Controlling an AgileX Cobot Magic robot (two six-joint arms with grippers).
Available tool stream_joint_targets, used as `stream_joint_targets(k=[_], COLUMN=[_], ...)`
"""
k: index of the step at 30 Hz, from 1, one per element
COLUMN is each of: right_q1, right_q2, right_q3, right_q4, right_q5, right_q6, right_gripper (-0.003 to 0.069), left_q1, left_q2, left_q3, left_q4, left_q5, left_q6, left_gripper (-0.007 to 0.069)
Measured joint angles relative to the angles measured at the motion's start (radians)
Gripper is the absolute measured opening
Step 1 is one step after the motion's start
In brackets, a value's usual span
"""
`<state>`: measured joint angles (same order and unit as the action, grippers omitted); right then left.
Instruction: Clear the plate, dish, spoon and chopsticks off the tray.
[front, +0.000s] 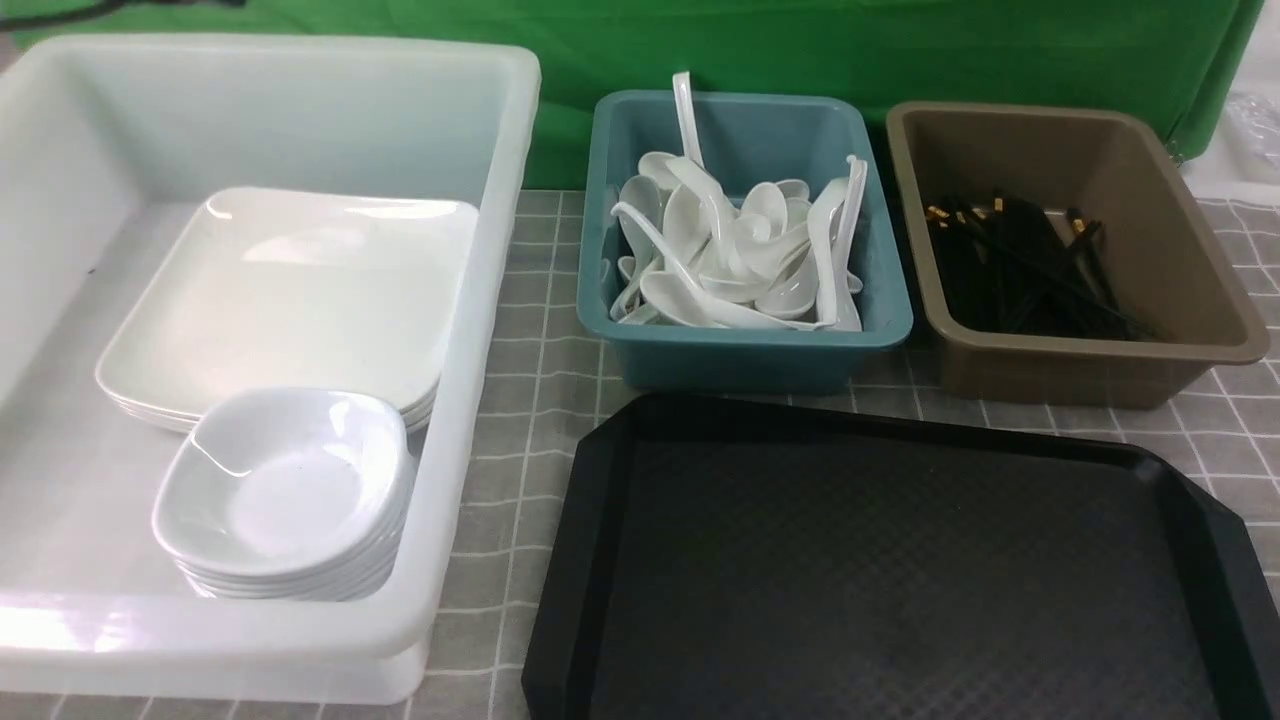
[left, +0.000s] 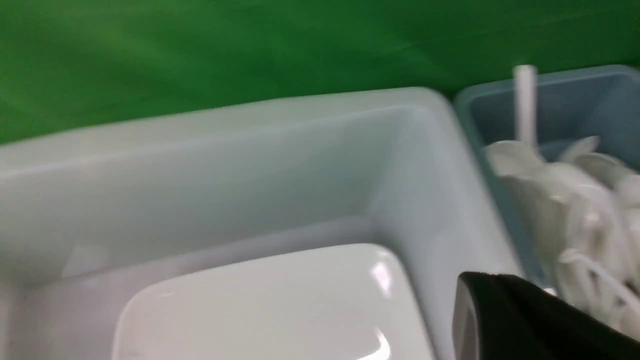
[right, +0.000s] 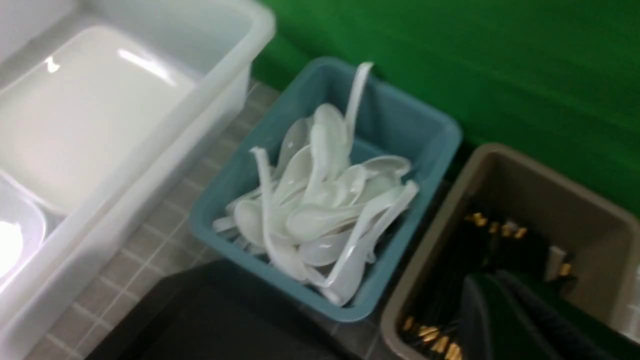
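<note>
I'm looking at the large black plastic tray (front: 900, 570) sitting at the lower right of the front frame, its diamond-pattern floor showing bare. The large glossy white square plate (front: 290, 300) is lying in the big translucent white tub (front: 470, 420) at the left, with a stack of small white rounded-square dishes (front: 285, 490) overlapping its near corner. White soup spoons (front: 735, 250) are piling up in the teal bin (front: 745, 345) at centre, and black gold-banded chopsticks (front: 1020, 265) are resting in the brown bin (front: 1090, 350) at the upper right. My right end effector (right: 520, 320) is hanging high, short of the brown bin, with jaws closed, empty. Of my left end effector (left: 520, 320), I'm only seeing a dark edge; its jaws are closed.
</note>
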<state>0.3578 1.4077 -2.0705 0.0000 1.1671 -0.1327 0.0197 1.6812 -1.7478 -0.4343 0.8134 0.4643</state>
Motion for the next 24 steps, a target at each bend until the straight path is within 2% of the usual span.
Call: stream_joint_targets(k=[1, 7, 10, 15, 19, 23, 24], right_q1=[0.000, 0.000, 0.000, 0.000, 0.000, 0.000, 0.000], right_q2=[0.000, -0.251, -0.387, -0.693, -0.902, -1.094, -1.102], right_q3=[0.000, 0.016, 0.096, 0.403, 0.685, 1.036, 1.051], right_q4=[0.000, -0.097, -0.125, -0.153, -0.156, -0.156, -0.156], right_q5=[0.000, -0.004, -0.056, -0.291, -0.471, -0.695, -0.695], right_q6=[0.003, 0.071, 0.086, 0.133, 0.182, 0.257, 0.257], right_gripper=[0.0026, 0.0025, 0.0023, 0.0023, 0.0023, 0.0023, 0.0023], left_q1=[0.000, -0.149, -0.206, -0.267, -0.272, -0.272, -0.272], left_q2=[-0.007, -0.226, -0.319, -0.471, -0.615, -0.828, -0.828], left_q3=[0.000, 0.000, 0.000, 0.087, 0.284, 0.588, 0.603], left_q4=[0.000, -0.016, -0.030, -0.052, -0.052, -0.046, -0.046], left_q5=[0.003, 0.095, 0.172, 0.204, 0.125, -0.014, -0.022], left_q6=[0.002, 0.011, 0.010, 0.003, -0.023, -0.046, -0.047], left_gripper=[0.0014, 0.0014, 0.0014, 0.0014, 0.0014, 0.0014, 0.0014])
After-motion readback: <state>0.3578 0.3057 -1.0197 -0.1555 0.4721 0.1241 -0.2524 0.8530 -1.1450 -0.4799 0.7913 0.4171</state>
